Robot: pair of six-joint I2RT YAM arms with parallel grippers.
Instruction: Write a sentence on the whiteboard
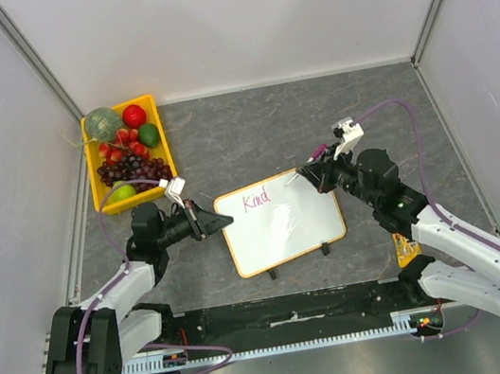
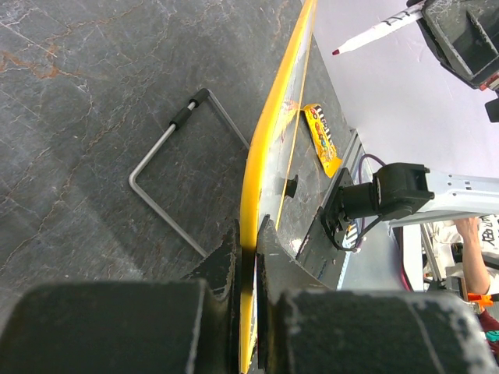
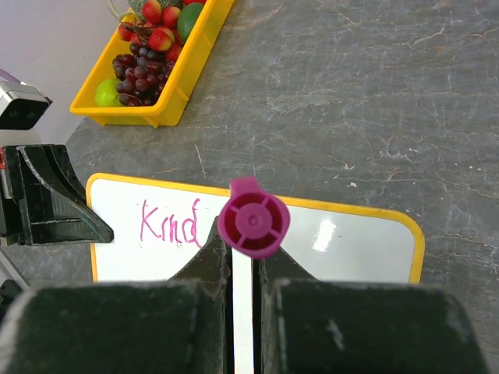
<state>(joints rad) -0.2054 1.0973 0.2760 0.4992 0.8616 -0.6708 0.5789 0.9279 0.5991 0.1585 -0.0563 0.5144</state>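
The whiteboard (image 1: 288, 229) lies slightly tilted at the centre of the top view on the dark table (image 1: 315, 118), and the sentence (image 1: 256, 199) is only begun, with "Kind" in pink at the board's upper left corner. The left gripper (image 1: 220, 221) is pressed together on the board's left edge, its jaws pinching the thin orange frame, seen edge-on at the bottom of the left wrist view. The right gripper (image 1: 313, 173) is clamped on a pink marker (image 3: 253, 218) whose tip sits near the board's top edge; I cannot tell if it touches. The board looks light, thin and stiff, with a glossy face, so it would probably skid or pivot under pen pressure, and the frame edge is the sensible hold. The marker is slim and round and may twist in the jaws, so a firm mid-barrel grip suits it
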